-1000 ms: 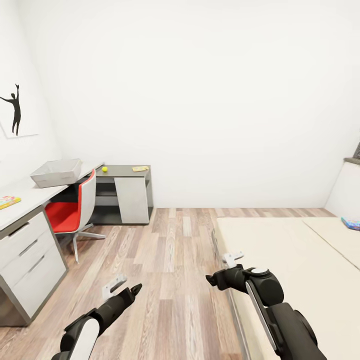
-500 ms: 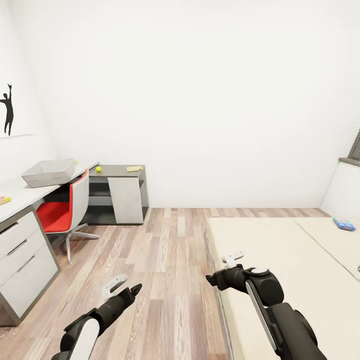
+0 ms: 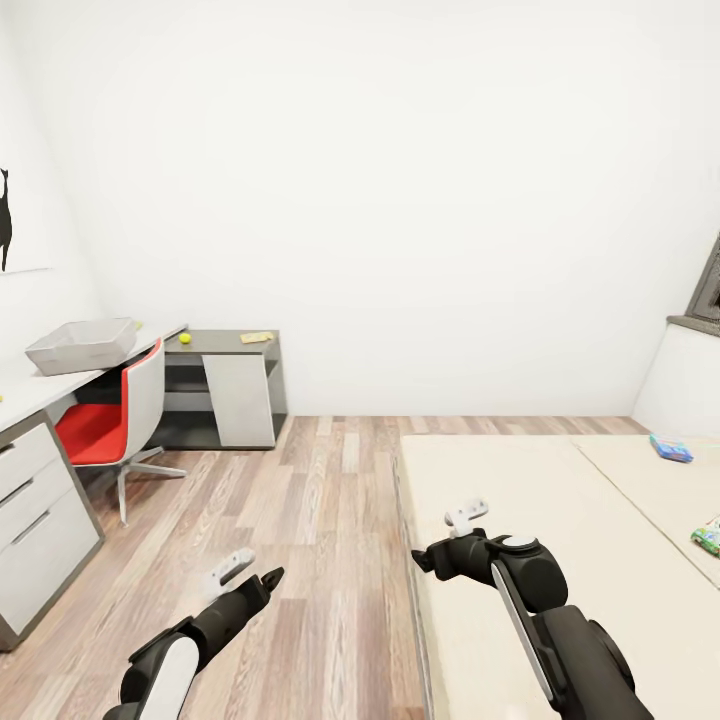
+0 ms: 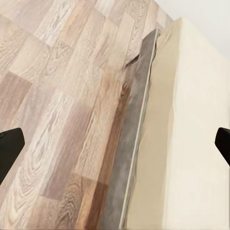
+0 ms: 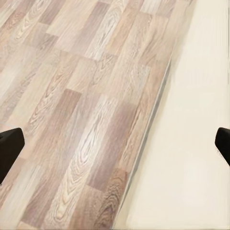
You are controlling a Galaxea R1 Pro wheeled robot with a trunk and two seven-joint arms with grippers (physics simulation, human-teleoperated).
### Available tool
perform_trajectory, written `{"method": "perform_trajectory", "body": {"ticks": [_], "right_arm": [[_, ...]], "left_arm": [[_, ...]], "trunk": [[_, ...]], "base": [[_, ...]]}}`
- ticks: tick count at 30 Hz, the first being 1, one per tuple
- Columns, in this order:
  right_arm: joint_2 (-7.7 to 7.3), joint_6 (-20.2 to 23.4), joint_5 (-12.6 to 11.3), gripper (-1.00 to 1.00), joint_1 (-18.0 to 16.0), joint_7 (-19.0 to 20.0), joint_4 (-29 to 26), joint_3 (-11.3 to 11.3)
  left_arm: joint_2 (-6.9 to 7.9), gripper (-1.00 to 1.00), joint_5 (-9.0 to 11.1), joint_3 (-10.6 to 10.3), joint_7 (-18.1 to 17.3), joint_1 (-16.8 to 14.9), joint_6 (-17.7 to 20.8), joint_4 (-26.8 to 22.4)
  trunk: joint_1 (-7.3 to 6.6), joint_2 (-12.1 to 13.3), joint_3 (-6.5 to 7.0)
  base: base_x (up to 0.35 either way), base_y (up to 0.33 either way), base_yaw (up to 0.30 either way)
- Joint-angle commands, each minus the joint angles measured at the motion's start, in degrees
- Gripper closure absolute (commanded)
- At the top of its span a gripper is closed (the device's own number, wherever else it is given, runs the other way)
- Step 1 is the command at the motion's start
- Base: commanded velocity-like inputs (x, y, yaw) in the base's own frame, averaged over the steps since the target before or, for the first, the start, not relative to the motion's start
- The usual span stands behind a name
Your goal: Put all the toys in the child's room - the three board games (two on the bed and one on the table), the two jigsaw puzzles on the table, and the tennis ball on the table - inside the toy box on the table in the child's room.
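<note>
White walls (image 3: 420, 200); wood-plank floor (image 3: 300, 500) in streaked tan and brown; the bed (image 3: 560, 520) plain beige, with a grey band along its edge; the toy box (image 3: 82, 346) pale grey; the surface (image 3: 215, 343) dark grey on its wing, with white drawers; the chair (image 3: 115, 420) red inside a white shell; the tennis ball (image 3: 185, 338) yellow-green; a light-blue board game (image 3: 670, 447) on the bed.

The bed (image 3: 560, 520) bears two board games (image 3: 670, 447) (far side); the table (image 3: 215, 342) holds the toy box (image 3: 82, 346).
</note>
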Motion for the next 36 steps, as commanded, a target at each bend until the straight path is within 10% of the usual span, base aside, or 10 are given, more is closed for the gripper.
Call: {"method": "perform_trajectory", "body": {"ticks": [1,36], "right_arm": [[-0.04,0.2,0.6,-1.00,0.0,0.5,-0.1,0.1],[-0.04,0.2,0.6,-1.00,0.0,0.5,-0.1,0.1]], "left_arm": [[-0.05,-1.00,0.6,0.1,0.4,0.0,0.3,-0.1],[-0.05,-1.00,0.6,0.1,0.4,0.0,0.3,-0.1]], "trunk": [[0.00,0.0,-0.07],[0.00,0.0,-0.07]], "base": [[0.000,-0.220,0.000],[0.000,-0.220,0.000]]}}
